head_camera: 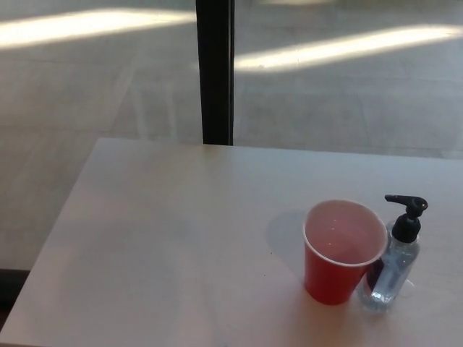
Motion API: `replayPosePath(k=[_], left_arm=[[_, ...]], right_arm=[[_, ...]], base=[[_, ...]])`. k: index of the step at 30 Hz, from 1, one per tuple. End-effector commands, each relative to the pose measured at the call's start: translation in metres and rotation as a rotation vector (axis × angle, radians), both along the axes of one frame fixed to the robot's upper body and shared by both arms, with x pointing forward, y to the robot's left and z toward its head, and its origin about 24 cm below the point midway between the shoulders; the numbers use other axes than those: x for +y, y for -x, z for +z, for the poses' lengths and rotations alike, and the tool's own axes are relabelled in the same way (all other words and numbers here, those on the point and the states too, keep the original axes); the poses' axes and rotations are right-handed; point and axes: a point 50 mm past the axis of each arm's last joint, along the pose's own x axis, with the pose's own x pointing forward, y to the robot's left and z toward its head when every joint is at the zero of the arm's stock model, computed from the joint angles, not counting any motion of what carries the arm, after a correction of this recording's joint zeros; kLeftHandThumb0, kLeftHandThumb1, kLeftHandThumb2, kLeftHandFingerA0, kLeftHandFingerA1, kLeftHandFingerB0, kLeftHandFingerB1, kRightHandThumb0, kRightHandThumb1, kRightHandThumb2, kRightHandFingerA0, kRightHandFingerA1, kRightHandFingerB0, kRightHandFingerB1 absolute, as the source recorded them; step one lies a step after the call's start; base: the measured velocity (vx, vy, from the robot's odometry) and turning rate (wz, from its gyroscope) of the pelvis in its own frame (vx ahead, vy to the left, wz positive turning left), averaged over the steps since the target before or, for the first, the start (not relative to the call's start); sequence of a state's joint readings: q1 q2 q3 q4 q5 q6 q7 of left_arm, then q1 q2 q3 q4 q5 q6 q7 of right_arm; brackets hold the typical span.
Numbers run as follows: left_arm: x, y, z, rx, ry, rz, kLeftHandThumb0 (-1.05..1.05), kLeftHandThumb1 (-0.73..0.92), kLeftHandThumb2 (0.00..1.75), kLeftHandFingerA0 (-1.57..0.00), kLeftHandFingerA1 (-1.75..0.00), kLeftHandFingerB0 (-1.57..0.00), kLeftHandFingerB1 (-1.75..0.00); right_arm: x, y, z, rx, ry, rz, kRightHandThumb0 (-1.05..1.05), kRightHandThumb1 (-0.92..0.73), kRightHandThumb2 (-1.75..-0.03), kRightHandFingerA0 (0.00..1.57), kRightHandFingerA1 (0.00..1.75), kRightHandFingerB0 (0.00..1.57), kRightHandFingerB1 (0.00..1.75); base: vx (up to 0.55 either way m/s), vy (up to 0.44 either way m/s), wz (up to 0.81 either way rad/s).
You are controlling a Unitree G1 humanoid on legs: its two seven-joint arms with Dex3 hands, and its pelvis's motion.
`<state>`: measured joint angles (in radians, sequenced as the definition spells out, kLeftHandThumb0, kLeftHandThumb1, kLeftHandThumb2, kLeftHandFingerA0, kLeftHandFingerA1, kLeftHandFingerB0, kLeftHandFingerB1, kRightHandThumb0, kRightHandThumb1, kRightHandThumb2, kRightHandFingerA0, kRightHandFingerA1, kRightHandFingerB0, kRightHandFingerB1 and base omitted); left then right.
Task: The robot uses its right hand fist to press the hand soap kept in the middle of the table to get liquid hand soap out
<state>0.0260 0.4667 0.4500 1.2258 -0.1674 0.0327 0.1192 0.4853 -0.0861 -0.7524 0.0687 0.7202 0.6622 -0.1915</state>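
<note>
A red plastic cup (343, 253) stood upright on the white table (173, 238), toward its right side, its mouth open and its pale pink inside showing empty. Its shadow fell on the tabletop just to its left. Beyond the table's far edge rose a black vertical post (215, 72), running up out of the picture. Behind it lay a grey floor (94, 87) crossed by two bright slanting bands of light, one on each side of the post.

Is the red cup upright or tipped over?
Upright: the red cup stands on its base on the table, open rim facing up.
</note>
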Motion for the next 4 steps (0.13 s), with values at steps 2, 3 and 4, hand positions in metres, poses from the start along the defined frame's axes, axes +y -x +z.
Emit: replayPosePath(k=[2,3,4], left_arm=[[0.0046,0.0012,0.0038,-0.016,-0.007,0.011,-0.56,0.81,0.64,-0.7,-0.54,-0.54,-0.49],[0.0043,0.001,0.0036,-0.018,-0.006,0.017,-0.56,0.81,0.64,-0.71,-0.55,-0.55,-0.5],[0.0043,0.0007,0.0036,-0.015,-0.007,0.015,-0.56,0.8,0.64,-0.71,-0.54,-0.55,-0.5]], right_arm=[[-0.0017,-0.0013,0.0033,-0.003,0.006,0.031,-0.48,-0.79,-0.79,0.69,1.06,0.27,0.66],[-0.0014,-0.0015,0.0034,0.0,0.008,0.031,-0.48,-0.77,-0.79,0.71,1.05,0.25,0.64],[-0.0012,-0.0014,0.0033,0.001,0.007,0.037,-0.49,-0.78,-0.78,0.67,1.01,0.18,0.6]], base=[[0.0,0.0,0.0],[0.0,0.0,0.0],[0.0,0.0,0.0]])
